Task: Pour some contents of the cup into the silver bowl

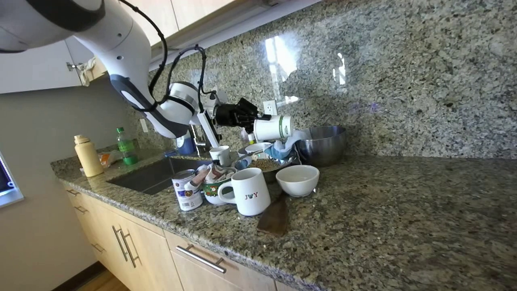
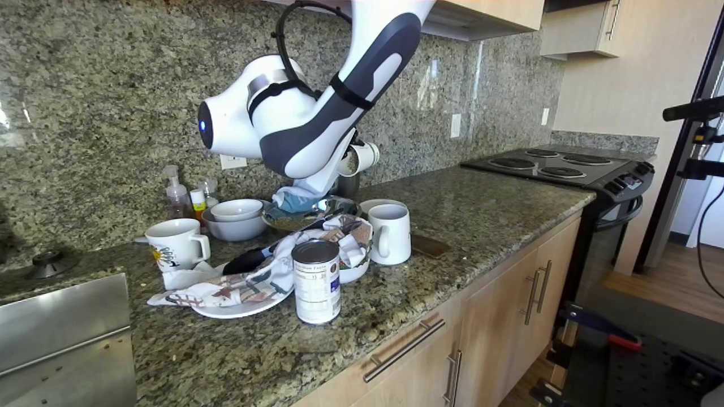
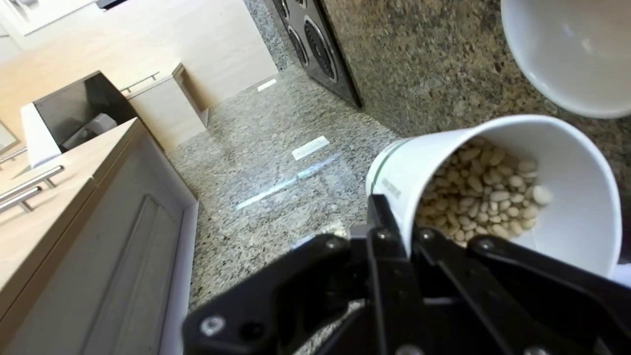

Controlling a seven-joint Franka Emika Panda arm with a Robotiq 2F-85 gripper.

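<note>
The cup [image 1: 273, 128] is pinched at its rim by the all-but-closed claw [image 3: 400, 222], long axis almost level, mouth above the silver bowl [image 2: 339, 207].

Over the front edge of the worktop [image 1: 404, 218], an exterior view looks toward the sink [image 1: 149, 178]; an exterior view looks along it toward the stove [image 2: 531, 165]. In both exterior views I see the can [image 2: 317, 282]. The wrist view, sideways, peeks close into the cup [image 3: 574, 209].
</note>
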